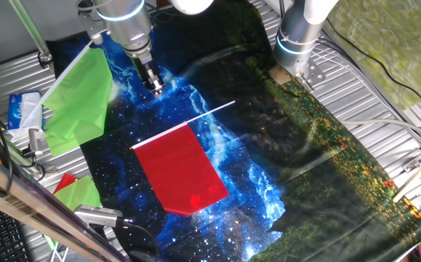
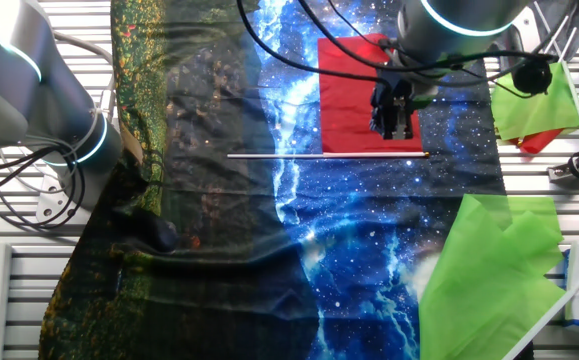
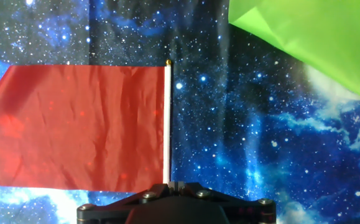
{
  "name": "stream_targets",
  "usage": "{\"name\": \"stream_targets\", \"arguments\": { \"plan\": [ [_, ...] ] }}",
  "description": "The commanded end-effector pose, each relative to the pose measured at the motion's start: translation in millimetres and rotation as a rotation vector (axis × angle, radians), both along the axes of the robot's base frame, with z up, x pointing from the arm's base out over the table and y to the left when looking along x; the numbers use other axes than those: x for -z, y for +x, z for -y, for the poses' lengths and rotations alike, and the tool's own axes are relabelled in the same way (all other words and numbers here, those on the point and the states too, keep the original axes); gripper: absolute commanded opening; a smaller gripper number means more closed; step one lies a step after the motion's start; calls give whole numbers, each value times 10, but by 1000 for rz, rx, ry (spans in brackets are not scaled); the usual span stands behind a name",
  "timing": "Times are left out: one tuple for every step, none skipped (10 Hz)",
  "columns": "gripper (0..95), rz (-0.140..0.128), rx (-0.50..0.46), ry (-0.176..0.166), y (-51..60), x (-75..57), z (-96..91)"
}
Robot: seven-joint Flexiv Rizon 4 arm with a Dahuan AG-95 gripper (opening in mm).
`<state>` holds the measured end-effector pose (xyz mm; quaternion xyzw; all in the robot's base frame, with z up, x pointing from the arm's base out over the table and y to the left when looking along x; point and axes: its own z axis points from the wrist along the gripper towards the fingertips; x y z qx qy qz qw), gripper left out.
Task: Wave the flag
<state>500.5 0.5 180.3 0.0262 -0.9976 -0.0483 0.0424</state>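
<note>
The red flag [image 1: 181, 169] lies flat on the starry blue cloth [image 1: 246, 182], and its thin white stick [image 1: 214, 111] runs along the flag's far edge. It also shows in the other fixed view [image 2: 354, 95] and in the hand view [image 3: 80, 127]. My gripper [image 1: 155, 88] hangs above the cloth, right over the stick at the flag's edge, with its jaws together and nothing in them. In the hand view the stick [image 3: 167, 124] runs straight down to my fingertips [image 3: 178, 185].
A larger light-green flag [image 1: 79, 98] lies at the cloth's left edge, close to my gripper. A small green-and-red flag [image 1: 75, 191] lies at the front left. A second arm [image 1: 301, 29] stands at the back right. A blue-white pack [image 1: 22, 109] sits far left.
</note>
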Motion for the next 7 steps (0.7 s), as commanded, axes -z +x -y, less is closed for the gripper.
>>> {"name": "stream_targets", "arguments": {
  "plan": [
    [0,0,-2,-1,-4,7,4],
    [0,7,3,2,-4,7,4],
    [0,7,6,2,-4,7,4],
    [0,14,23,4,-4,7,4],
    [0,11,29,-2,-4,7,4],
    [0,9,37,-1,-4,7,4],
    [0,-8,36,0,-4,7,4]
  ]
}}
